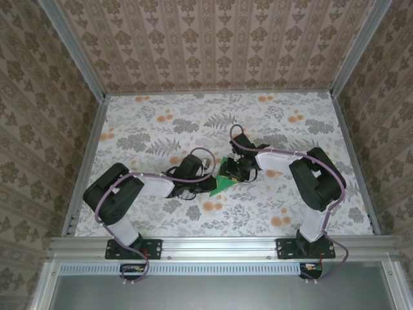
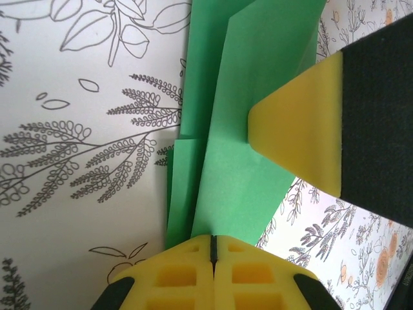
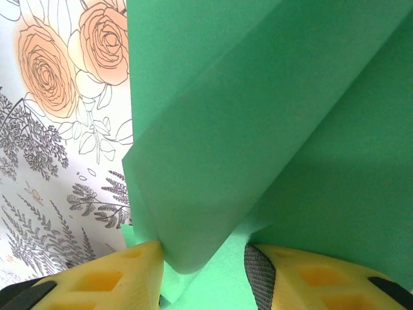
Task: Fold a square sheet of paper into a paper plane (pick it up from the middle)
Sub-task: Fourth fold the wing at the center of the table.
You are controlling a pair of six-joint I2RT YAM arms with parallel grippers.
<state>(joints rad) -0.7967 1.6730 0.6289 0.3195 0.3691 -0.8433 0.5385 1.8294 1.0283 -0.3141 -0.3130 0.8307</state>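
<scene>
The bright green sheet of paper (image 1: 223, 183) lies mid-table between both grippers, folded into long overlapping layers like a narrow paper plane. In the left wrist view my left gripper (image 2: 213, 237) is shut on the near end of the folded paper (image 2: 239, 148), its yellow fingers pressed together. A yellow and black finger of the right gripper (image 2: 303, 139) rests on the paper from the right. In the right wrist view my right gripper (image 3: 205, 258) straddles a raised green flap (image 3: 219, 161). Its jaws stand apart, and the left finger touches the flap's edge.
The table (image 1: 155, 123) is covered with a floral cloth of grey leaves and orange blooms. Patterned walls and metal rails close it in on three sides. Both arms bend inward and meet at the middle, with the left gripper (image 1: 208, 175) and right gripper (image 1: 236, 170) close together.
</scene>
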